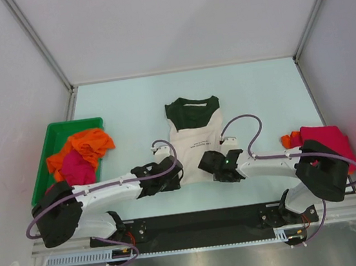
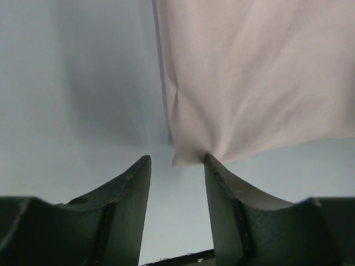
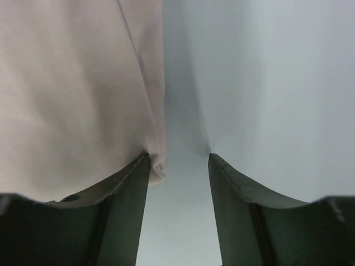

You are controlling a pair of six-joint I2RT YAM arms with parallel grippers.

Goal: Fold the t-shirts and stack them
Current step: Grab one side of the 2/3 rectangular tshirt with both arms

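A cream t-shirt (image 1: 193, 135) with dark green collar and sleeves lies narrowed lengthwise in the middle of the table. Both grippers stand at its near hem. My left gripper (image 1: 176, 172) is open at the near left corner. In the left wrist view the cream cloth (image 2: 249, 72) ends in a corner that touches the right fingertip (image 2: 209, 162) and lies between the jaws of the left gripper (image 2: 176, 160). My right gripper (image 1: 210, 164) is open at the near right corner. There the cloth (image 3: 72, 94) reaches the left fingertip (image 3: 143, 159), and the right gripper (image 3: 178, 158) holds nothing.
A green bin (image 1: 49, 133) at the left holds an orange tee (image 1: 90, 144) and a magenta one (image 1: 75, 166). At the right edge lies a crimson-pink tee (image 1: 325, 141) with orange cloth (image 1: 290, 138) beside it. White walls close in the table.
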